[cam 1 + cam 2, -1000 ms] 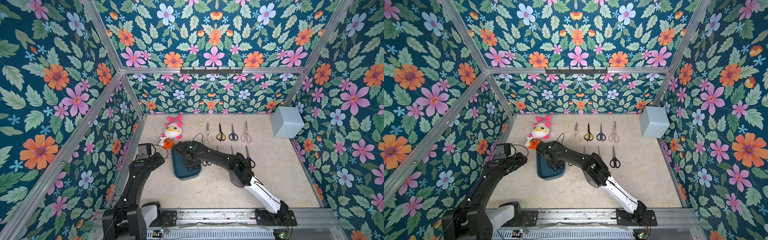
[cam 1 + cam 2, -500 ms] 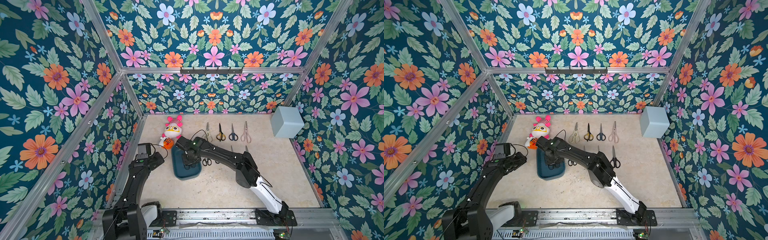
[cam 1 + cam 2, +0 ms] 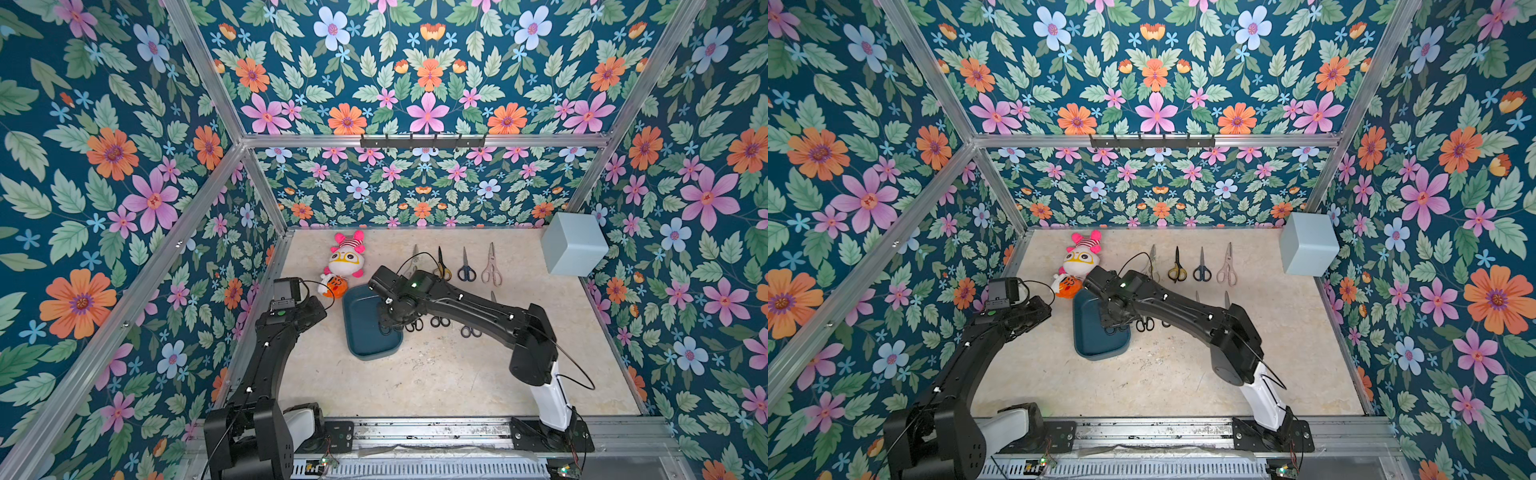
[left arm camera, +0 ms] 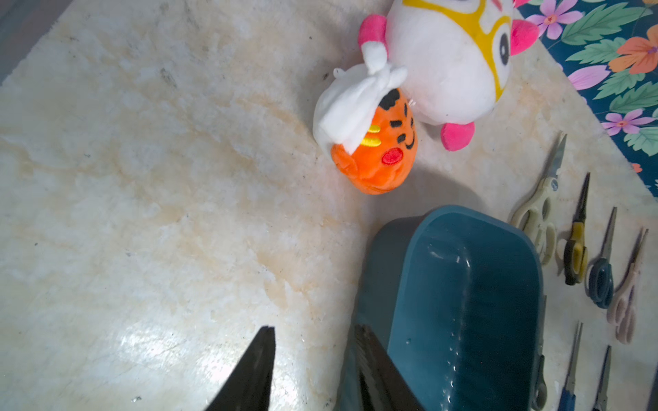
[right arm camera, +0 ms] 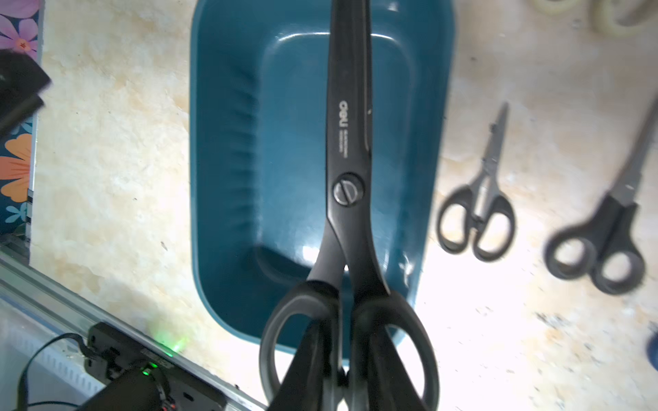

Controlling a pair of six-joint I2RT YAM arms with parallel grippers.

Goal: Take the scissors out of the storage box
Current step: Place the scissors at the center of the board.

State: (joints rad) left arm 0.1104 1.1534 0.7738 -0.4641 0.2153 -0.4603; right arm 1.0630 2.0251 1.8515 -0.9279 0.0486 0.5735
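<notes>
Since a second ago the right arm [image 3: 478,307] has been swinging its elbow out to the right, while its wrist is staying over the box [image 3: 361,332]. The right gripper [image 5: 343,341] is clamping nearly closed on the black scissors [image 5: 347,160] at the handles and holding them over the box's right side, blades pointing far. Nothing else is lying in the box. The left gripper [image 4: 313,329] is hanging part open and empty just beside the box's left wall. With the hold so far back, the long blades are probably levering on the grip, so the pair could be twisting or slipping in transit. Whether the tip is clearing the far rim I cannot tell, and a catch there would be dragging the unheld box across the table [image 3: 415,386]. A careless set-down could be landing on the other pairs [image 3: 1201,270] lying in two rows to the right. The table is showing smooth, glossy pale marble. Floral walls [image 3: 124,166] are enclosing it, with plush toys [image 3: 345,262] far left and a grey cube [image 3: 573,245] far right.
</notes>
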